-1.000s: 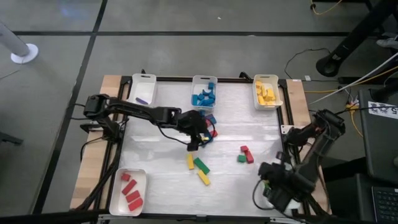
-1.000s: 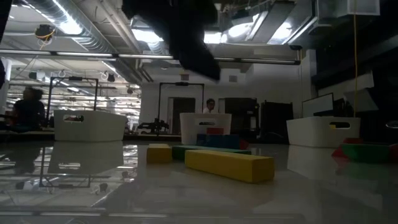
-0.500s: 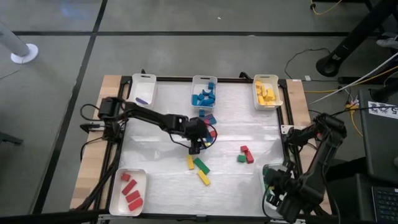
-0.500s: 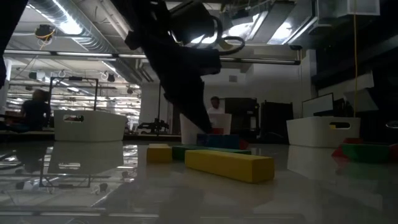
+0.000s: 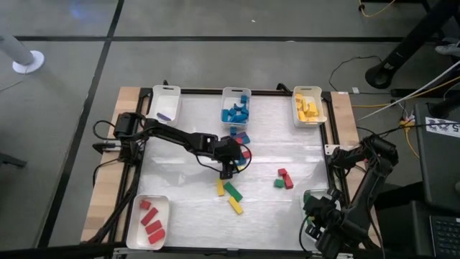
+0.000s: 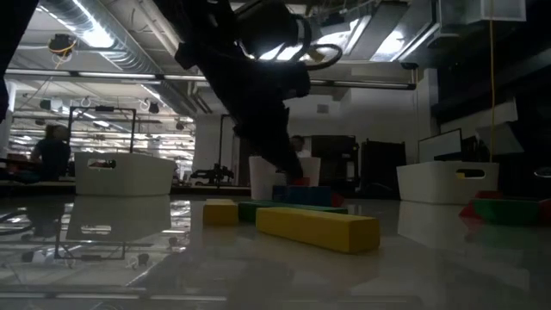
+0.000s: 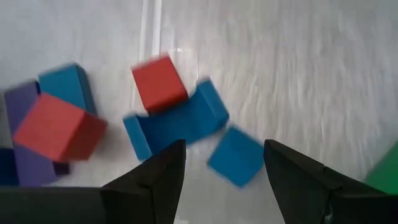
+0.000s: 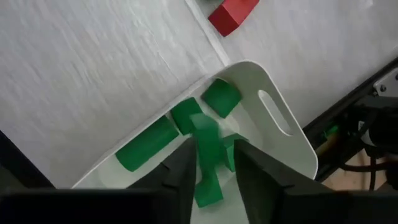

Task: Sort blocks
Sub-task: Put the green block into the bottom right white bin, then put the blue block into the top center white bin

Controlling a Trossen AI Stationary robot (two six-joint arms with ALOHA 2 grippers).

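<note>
Left pincer [image 7: 224, 163] astride small blue block [image 7: 236, 155]

Clustered blocks [image 7: 174, 118] (touching) crowd left fingers [image 7: 163, 180].

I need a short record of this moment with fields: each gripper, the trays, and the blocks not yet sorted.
left gripper: open, above a small blue block at table centre
right gripper: over the green-block tray, a green block between its fingers
sorted trays: red tray, blue tray, yellow tray, green tray, purple tray
loose blocks: two yellow bars, green bar, two red blocks and a green one at right, cluster of blue, red and purple blocks under left gripper
</note>
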